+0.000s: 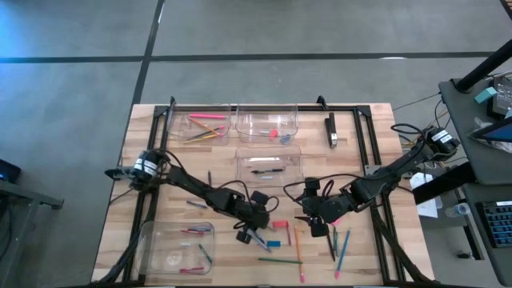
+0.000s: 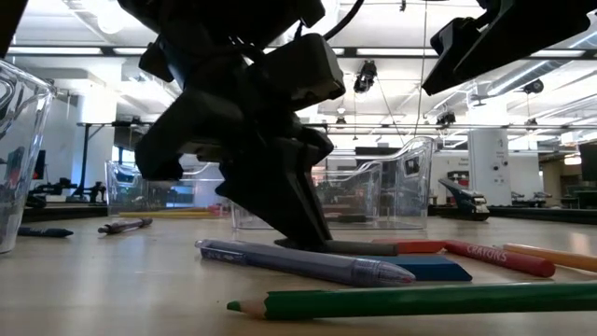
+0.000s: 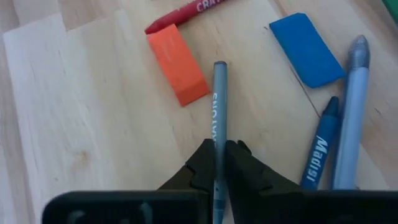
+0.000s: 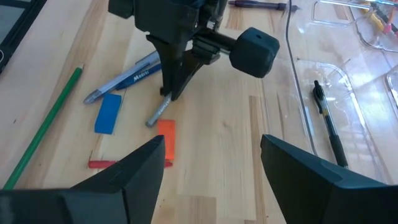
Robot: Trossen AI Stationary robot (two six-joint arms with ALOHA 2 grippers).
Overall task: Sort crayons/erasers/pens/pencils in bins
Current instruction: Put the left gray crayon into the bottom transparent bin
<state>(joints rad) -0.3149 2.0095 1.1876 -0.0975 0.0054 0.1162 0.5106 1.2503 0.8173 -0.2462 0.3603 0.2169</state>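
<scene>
**A:** Your left tool (image 3: 219,167) is pinching a slim grey crayon (image 3: 219,99), low over the bench (image 1: 160,200) near its front middle. The fingers sit near the middle, so about half of the shaft sticks out ahead of them.

**B:** And that's the worry?

**A:** Yes. Even held near its middle, the crayon could swing or slip between the pads as you lift, and a slipped crayon may land among the clutter. An orange eraser (image 3: 177,64), a blue eraser (image 3: 306,48), a blue crayon (image 3: 321,146) and a pale pen (image 3: 353,112) all lie just beside it.

**B:** Where should it go?

**A:** Probably the front left bin, which already holds crayons. You could catch the free end on the bin's wall on the way in, so carry it high.

**B:** And your right tool (image 4: 210,163)?

**A:** Partly open, holding nothing, hovering just to the right of the left one. The arms are near each other, so a wide swing to the right risks a bump.
</scene>
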